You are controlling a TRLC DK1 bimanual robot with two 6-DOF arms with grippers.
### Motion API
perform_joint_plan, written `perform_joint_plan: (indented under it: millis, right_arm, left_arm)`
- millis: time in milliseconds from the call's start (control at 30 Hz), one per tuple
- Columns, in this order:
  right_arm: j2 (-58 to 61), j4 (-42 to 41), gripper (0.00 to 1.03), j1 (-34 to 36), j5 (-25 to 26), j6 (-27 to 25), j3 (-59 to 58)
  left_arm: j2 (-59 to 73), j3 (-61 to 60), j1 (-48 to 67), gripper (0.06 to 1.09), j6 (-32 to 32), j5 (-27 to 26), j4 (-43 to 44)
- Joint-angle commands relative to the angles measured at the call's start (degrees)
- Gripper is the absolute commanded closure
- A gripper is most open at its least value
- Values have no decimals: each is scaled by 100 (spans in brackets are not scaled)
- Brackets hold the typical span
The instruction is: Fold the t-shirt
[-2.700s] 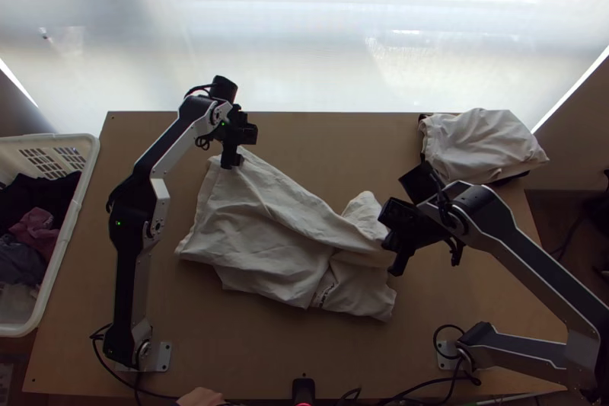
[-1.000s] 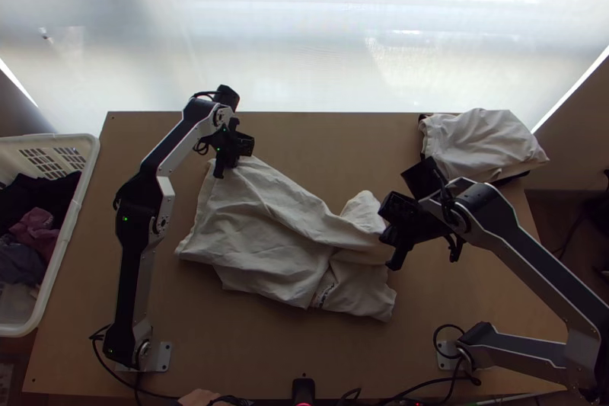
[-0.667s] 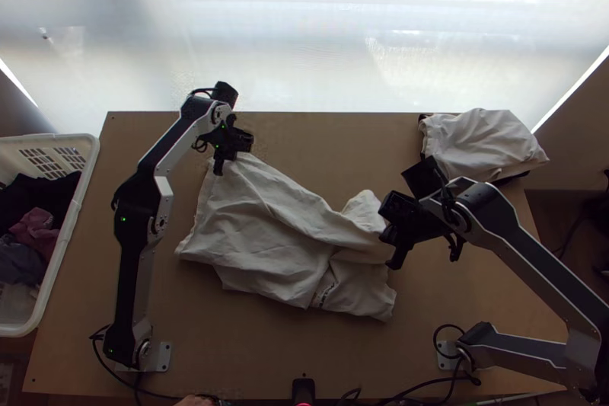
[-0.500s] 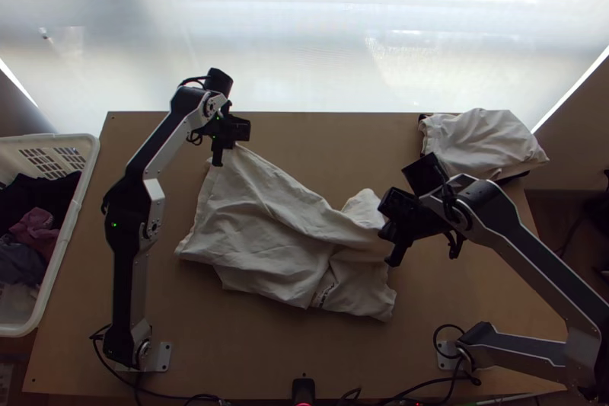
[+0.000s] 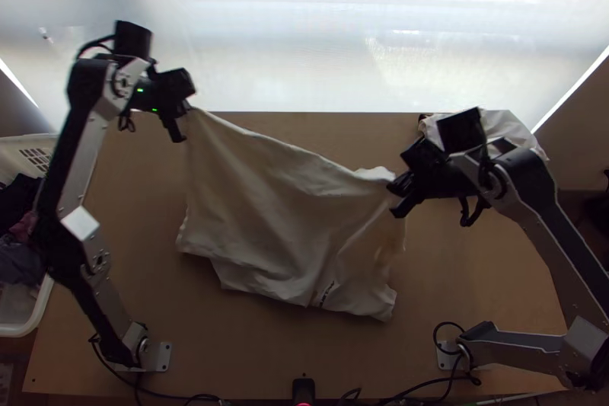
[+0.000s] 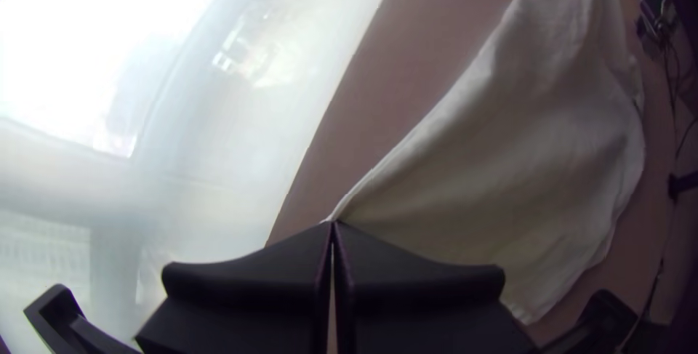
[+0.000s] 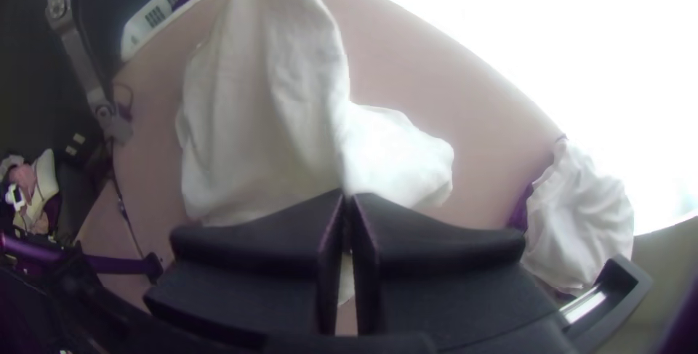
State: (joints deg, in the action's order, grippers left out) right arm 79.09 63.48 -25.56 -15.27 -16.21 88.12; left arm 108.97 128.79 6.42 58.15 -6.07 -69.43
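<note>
Now higher and tauter, the t-shirt's far edge (image 5: 283, 148).

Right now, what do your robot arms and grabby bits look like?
My left arm and right arm have silver-grey links with black parts and chunky black joints. A black cable loops by the left wrist, where little green lights glow. Each arm ends in wide, flat black jaws.

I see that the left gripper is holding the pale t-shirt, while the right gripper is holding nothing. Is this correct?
Not quite: the right gripper is also holding the t-shirt. The right wrist view shows the cloth running in between its closed fingers. The left gripper is indeed holding the t-shirt.
</note>
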Motion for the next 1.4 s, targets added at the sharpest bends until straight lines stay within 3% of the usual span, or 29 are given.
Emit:
perform_joint_plan:
  millis: [0,233,400,633,833,967,1233,1367]
  right_arm:
    - [124,-11,100,333,-126,355,1058]
    - [-34,-11,100,605,-117,1005,2175]
    - [-596,-161,100,605,-90,1550,2517]
    - [-1713,129,100,684,-29,1911,2438]
    - [-2196,665,100,1001,-38,1928,2412]
    - [-2293,727,100,1273,-337,2025,2474]
    - [-2284,762,100,2029,-416,2148,3537]
    - [-2345,788,100,2459,-855,2333,3730]
  left_arm:
    - [-1317,-21,-580,105,-1122,-237,-203]
    - [-2714,-241,-615,105,-3257,-536,-308]
    - [-3804,-241,-756,105,-4075,-518,-405]
    - [-5026,-232,-1204,105,-4303,-492,-1029]
    - [-5773,-337,-1318,105,-4110,-246,-1372]
    - [-6045,-346,-1345,105,-4092,-123,-1442]
    - [-6195,-74,-1810,105,-4365,-132,-1310]
    - [-6274,-91,-2021,105,-4734,-387,-1205]
